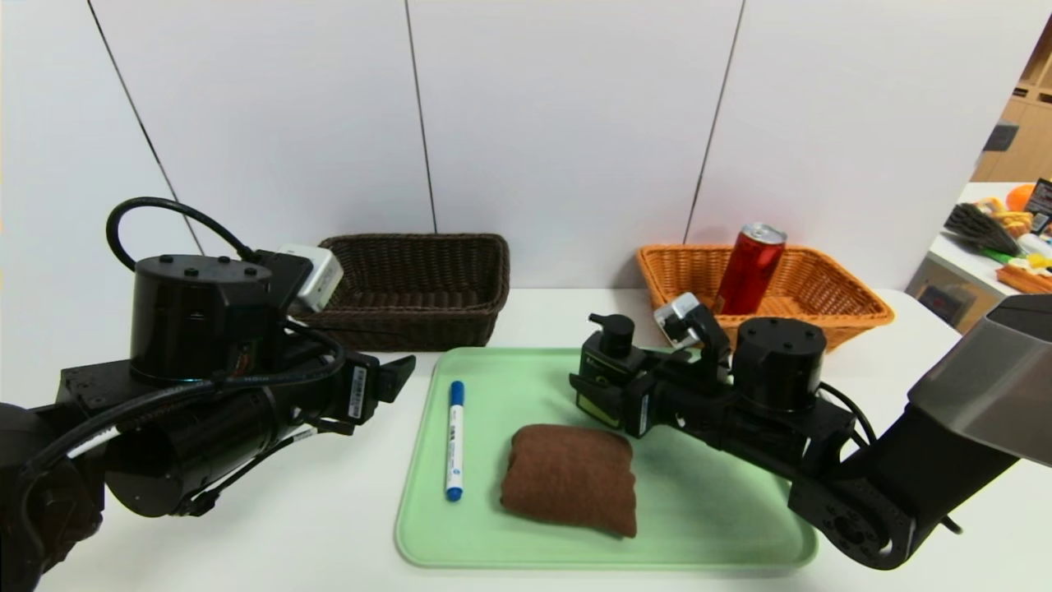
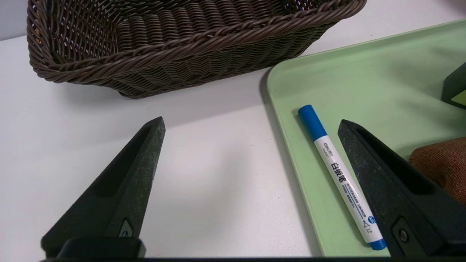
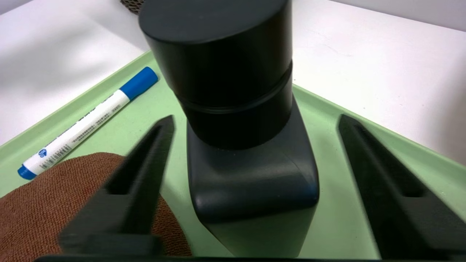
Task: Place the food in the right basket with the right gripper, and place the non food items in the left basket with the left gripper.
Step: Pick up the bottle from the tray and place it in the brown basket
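Note:
A red drink can leans inside the orange right basket. On the green tray a dark green pump bottle stands upright. My right gripper is open, one finger on each side of the bottle, with a gap of tray showing on both sides. A folded brown towel and a white marker with a blue cap also lie on the tray. My left gripper hangs open and empty over the table beside the marker, in front of the dark brown left basket.
The brown basket has nothing in it that I can see. A side table with assorted items stands at the far right. A white wall runs close behind both baskets.

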### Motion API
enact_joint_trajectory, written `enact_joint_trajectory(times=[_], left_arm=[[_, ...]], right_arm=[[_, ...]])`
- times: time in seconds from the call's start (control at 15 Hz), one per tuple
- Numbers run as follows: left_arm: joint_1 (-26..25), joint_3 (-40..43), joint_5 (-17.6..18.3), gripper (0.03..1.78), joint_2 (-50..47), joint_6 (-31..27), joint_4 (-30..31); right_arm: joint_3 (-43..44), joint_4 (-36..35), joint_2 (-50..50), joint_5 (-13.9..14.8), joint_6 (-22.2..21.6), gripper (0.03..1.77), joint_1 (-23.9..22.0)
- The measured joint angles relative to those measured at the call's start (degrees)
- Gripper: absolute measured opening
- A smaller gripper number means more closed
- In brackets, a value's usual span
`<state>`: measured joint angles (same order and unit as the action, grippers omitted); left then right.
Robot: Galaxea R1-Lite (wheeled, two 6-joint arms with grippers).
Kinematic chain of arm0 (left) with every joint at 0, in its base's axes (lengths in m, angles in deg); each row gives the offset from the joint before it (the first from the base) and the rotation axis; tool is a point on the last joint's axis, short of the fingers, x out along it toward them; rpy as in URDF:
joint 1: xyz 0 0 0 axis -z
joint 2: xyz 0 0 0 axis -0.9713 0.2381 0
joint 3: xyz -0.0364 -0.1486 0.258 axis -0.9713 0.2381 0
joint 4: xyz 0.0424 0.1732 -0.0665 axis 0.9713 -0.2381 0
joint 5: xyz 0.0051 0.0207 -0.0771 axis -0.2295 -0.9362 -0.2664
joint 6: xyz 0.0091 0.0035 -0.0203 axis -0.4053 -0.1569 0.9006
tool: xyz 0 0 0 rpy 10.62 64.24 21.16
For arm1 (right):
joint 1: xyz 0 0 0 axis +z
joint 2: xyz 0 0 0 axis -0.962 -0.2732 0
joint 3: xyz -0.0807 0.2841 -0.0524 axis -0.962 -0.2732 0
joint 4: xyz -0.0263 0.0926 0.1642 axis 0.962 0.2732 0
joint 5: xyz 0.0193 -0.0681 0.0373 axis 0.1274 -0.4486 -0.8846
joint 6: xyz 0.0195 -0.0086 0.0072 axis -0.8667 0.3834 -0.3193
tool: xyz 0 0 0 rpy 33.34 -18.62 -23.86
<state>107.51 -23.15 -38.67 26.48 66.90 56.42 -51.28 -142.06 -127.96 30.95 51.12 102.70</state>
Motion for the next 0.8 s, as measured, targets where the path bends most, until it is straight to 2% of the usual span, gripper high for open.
enact_joint_trajectory(times=[0.13,0.33,0.4,0.8], left_arm=[[0.00,0.00,-0.02,1.69,0.00,0.02,-0.02],[0.00,0.11,-0.55,1.69,-0.04,0.02,0.00],[0.00,0.17,-0.59,1.69,-0.06,0.00,-0.02],[0.00,0.41,-0.69,1.69,-0.11,0.09,-0.02]], right_arm=[[-0.23,0.00,0.12,-0.13,0.09,1.09,0.00],[-0.50,-0.02,0.37,-0.11,0.09,0.77,0.11],[-0.65,-0.02,0.48,-0.13,0.09,0.61,0.11],[-1.33,0.85,2.63,0.72,0.07,0.62,0.77]])
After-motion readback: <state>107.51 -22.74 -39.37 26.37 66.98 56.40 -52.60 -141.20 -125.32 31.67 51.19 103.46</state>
